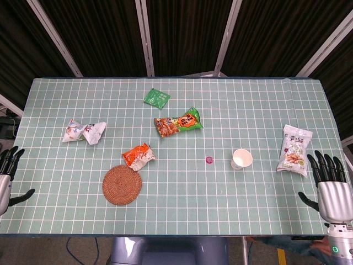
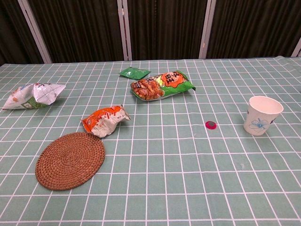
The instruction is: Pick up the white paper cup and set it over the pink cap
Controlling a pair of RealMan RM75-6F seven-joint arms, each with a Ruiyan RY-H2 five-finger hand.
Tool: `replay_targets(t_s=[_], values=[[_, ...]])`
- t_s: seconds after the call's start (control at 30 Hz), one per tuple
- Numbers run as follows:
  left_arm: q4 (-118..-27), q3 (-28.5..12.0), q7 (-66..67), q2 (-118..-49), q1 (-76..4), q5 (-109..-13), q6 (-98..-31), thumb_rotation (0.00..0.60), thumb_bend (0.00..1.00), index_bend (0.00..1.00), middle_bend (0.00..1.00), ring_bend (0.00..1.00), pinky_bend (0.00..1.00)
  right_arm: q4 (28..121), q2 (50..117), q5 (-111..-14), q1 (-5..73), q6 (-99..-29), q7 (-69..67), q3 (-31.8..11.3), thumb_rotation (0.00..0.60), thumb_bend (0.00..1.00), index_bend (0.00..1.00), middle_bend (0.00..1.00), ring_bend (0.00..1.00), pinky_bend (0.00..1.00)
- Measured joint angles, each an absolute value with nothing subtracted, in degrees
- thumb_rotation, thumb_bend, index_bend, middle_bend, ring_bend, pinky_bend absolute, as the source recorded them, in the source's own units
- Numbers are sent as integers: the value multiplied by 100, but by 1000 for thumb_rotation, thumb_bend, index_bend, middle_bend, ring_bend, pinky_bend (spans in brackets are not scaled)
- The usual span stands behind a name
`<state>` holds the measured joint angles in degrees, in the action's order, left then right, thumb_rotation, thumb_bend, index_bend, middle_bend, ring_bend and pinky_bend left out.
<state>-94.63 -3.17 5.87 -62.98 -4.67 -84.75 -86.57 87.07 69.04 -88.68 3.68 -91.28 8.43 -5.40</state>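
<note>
— White paper, that's your target: the white paper cup (image 1: 241,159) with a faint blue print stands upright, mouth up, on the green checked tablecloth (image 1: 220,204), toward your right side. Do you see the cap?

— Yes. The small round pink cap (image 1: 209,160) lies flat just to the left of the cup, near it but not touching (the chest view shows clear cloth between them).

— And your hands?

— Your right hand (image 1: 330,185) sits at the table's right edge, fingers spread and pointing forward, holding nothing. Your left hand (image 1: 7,174) shows at the left edge, fingers apart too, nothing in it. Both are well away from the cup.

— What lies closest to your right hand?

— A white snack bag printed with nuts (image 1: 295,150), between that hand and the cup. Farther left you have an orange crumpled snack packet (image 1: 138,157) touching a round woven brown coaster (image 1: 122,184).
</note>
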Motion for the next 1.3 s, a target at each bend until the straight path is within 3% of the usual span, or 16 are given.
replay_targets(t_s=[0.23, 0.5, 0.8, 1.07, 1.3], values=[[-9480, -318, 618, -6293, -465, -8418, -8624, 600, 0, 0, 0, 0, 0, 8555, 6987, -9003, 412, -9138, 681, -510, 600, 0, 0, 0, 0, 0], [-9482, -327, 814, -6364, -464, -8442, -8674, 600, 0, 0, 0, 0, 0, 8325, 7143, -9456, 780, -8656, 1161, -340, 600, 0, 0, 0, 0, 0], [-9433, -407, 959, -6463, -482, -8216, -8614, 600, 0, 0, 0, 0, 0, 7937, 7337, -10648, 1961, -7513, 2078, -172, 600, 0, 0, 0, 0, 0], [-9366, -463, 891, -6459, -485, -8056, -8558, 600, 0, 0, 0, 0, 0, 7818, 7674, -10989, 2932, -6213, 2884, -182, 600, 0, 0, 0, 0, 0], [-9294, -507, 763, -6428, -497, -7922, -8463, 600, 0, 0, 0, 0, 0, 7440, 8002, -11140, 3317, -5654, 3880, -251, 600, 0, 0, 0, 0, 0]])
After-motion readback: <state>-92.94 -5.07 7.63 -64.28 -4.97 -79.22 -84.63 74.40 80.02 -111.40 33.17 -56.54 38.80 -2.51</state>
